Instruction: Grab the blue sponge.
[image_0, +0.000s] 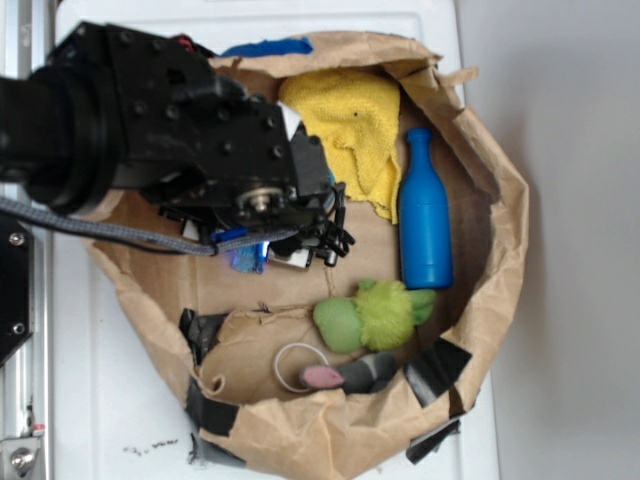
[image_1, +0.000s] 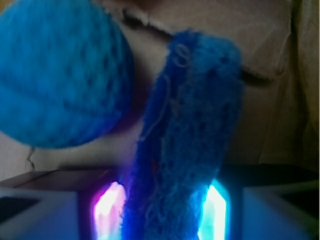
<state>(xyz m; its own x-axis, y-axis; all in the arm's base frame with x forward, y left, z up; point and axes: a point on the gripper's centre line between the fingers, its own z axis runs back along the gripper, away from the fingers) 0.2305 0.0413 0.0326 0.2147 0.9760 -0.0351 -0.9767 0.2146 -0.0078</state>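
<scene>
Both fingers (image_1: 112, 207) against blue sponge (image_1: 185, 145)

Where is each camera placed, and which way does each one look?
Exterior: sits above the scene and looks straight down into the paper bag; the robot's black arm enters from the left, and its hand covers most of the blue sponge.
Wrist: sits on the hand and looks forward between its fingers; the blue sponge stands between two glowing pads, with the teal ball beside it.
Shared: the hand and the brown paper; in the exterior view the arm hides the sponge and the ball.
</scene>
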